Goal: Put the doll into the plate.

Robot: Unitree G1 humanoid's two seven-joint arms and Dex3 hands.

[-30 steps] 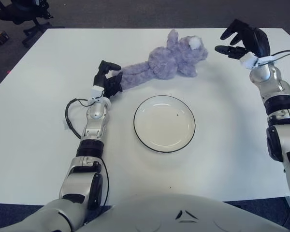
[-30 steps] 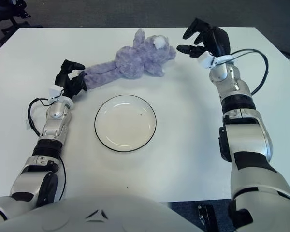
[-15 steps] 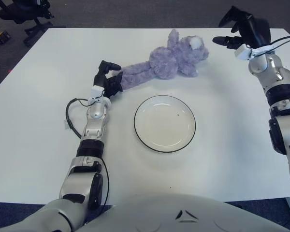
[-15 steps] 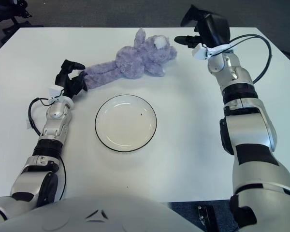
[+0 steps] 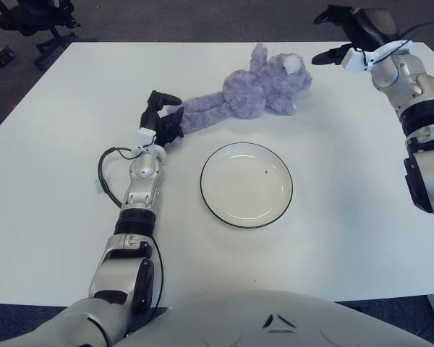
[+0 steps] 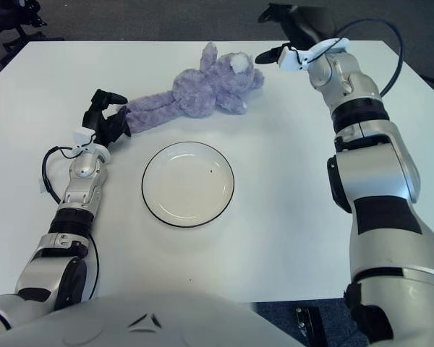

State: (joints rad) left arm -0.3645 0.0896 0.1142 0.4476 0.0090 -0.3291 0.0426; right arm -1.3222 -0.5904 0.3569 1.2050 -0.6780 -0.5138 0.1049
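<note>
Two hands work: the left hand [image 5: 163, 116] is clenched on the purple doll's [image 5: 246, 90] legs, while the right hand [image 5: 351, 32] hovers spread and empty at the far right. Just nearer lies the plate [image 5: 202, 191].

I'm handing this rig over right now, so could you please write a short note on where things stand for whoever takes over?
Left hand: at the doll's leg end, fingers curled around the feet.
Right hand: open, raised near the table's far right edge, beyond the doll's head, holding nothing.
Doll: lying on the white table, behind the plate and not touching it.
Done: left hand has hold of the doll's legs.
Left: lift or drag the doll onto the plate, then release.
</note>
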